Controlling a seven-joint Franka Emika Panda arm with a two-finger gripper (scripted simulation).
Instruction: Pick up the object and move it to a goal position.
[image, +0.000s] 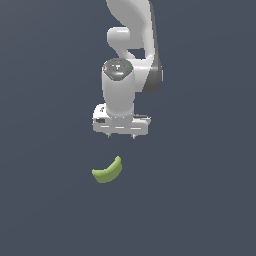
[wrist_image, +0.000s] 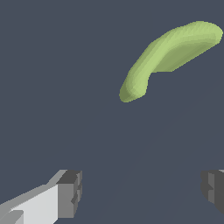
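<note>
Plain dark slate floor, tool (image: 121, 136) spread wide, empty, above the banana-like object (image: 107, 170).

The white Panda arm (image: 131, 40) comes down from twelve o'clock in the exterior view, wrist vertical. Its gripper (image: 121, 136) points straight down toward six o'clock, fingers (wrist_image: 70, 192) spread wide apart with nothing between them

— What stands in your way?
— Only the object (image: 107, 171) on the worktop (image: 45, 200); your end effector (image: 121, 136), jaws spread, hangs apart from it; bare surface lies open on every side of the object.
</note>
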